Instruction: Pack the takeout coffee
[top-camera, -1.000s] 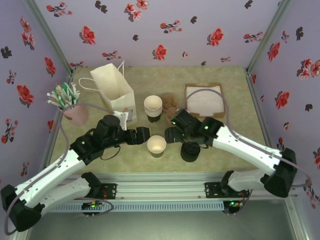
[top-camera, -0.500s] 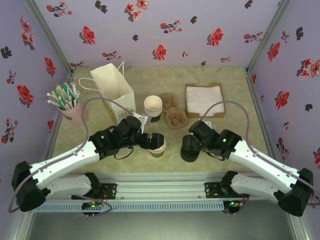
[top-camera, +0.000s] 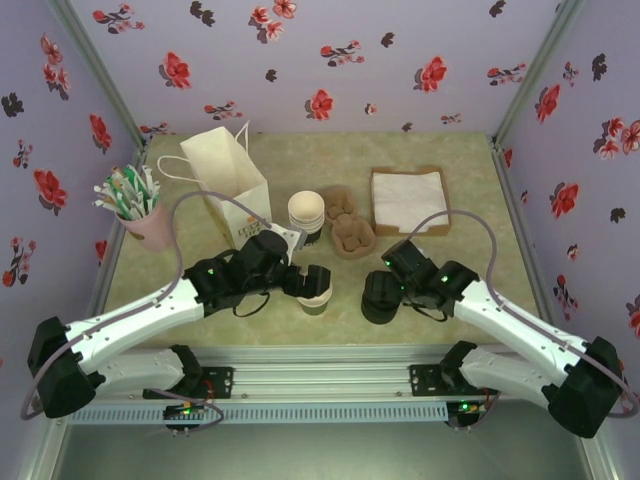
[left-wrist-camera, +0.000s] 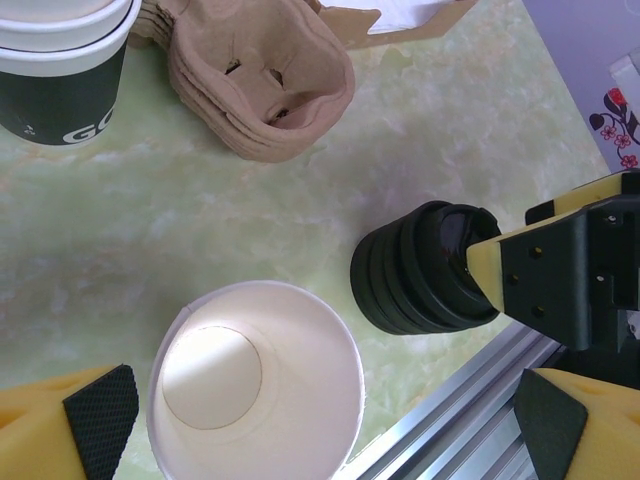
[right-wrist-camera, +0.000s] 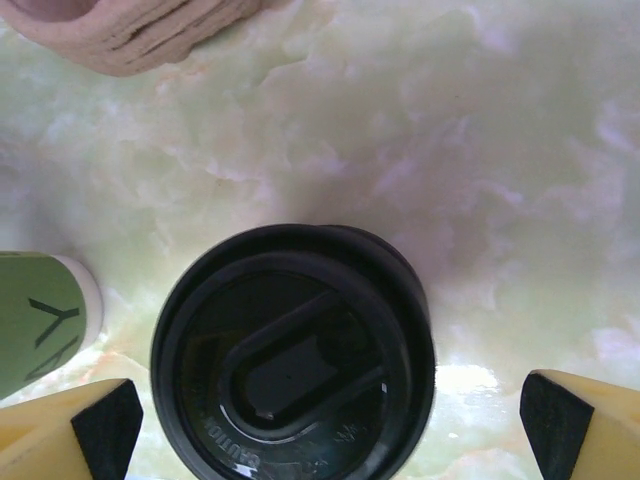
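The takeout coffee cup (top-camera: 314, 291) stands near the front middle of the table, its mouth uncovered and its pale inside showing (left-wrist-camera: 255, 390). My left gripper (top-camera: 311, 283) is open, with its fingers above the cup (left-wrist-camera: 325, 420) and neither touching it. Just to the right stands a short stack of black lids (top-camera: 381, 297). My right gripper (top-camera: 386, 284) is open above that stack (right-wrist-camera: 330, 415), its fingers wide of the top lid (right-wrist-camera: 295, 360). The cup's dark wall (right-wrist-camera: 40, 320) shows left of the lids.
A white paper bag (top-camera: 228, 185) stands open at the back left, next to a pink holder of stirrers (top-camera: 135, 205). A stack of lidless cups (top-camera: 306, 215), brown cardboard carriers (top-camera: 350, 235) and a napkin tray (top-camera: 408, 200) lie behind. A metal rail (top-camera: 320, 365) runs along the front edge.
My left gripper has moved right and now hovers above the cup. My right gripper has moved down and to the right above the lid stack.
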